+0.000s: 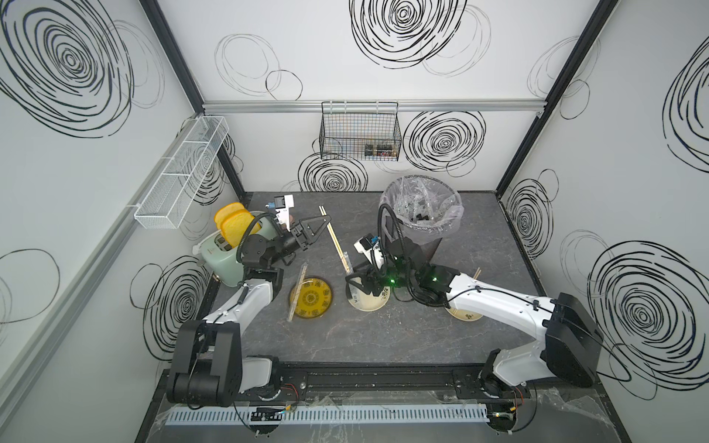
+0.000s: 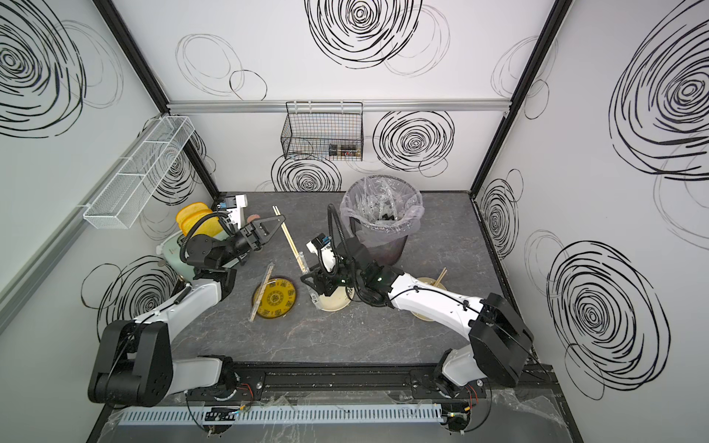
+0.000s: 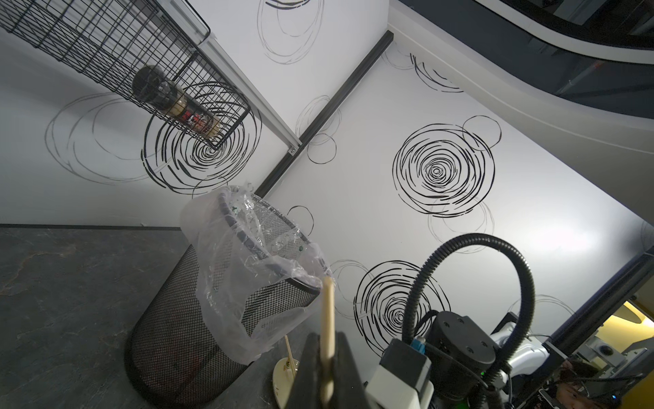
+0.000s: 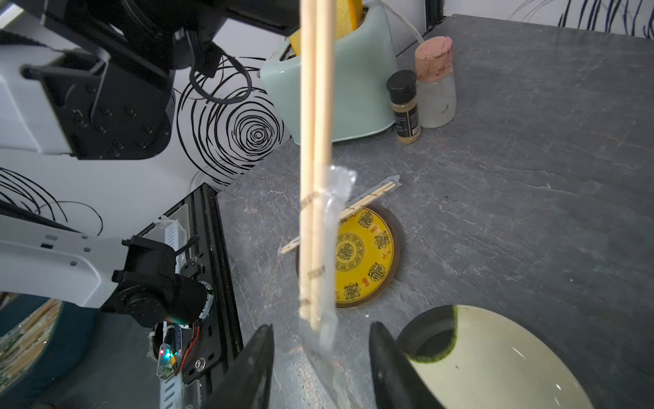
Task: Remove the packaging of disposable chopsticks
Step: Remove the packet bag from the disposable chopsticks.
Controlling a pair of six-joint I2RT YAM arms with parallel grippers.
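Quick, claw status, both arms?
Left claw: closed, holding the chopsticks.
Right claw: open, straddling the sleeve end, not gripping.

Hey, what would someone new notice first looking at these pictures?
Probably the pale wooden chopstick pair held up mid-table in the shut left claw, its lower end inside a clear plastic sleeve between the jaws of the open right claw. Then the bright yellow patterned plate beside the left arm, with a wrapped pair lying across its rim.
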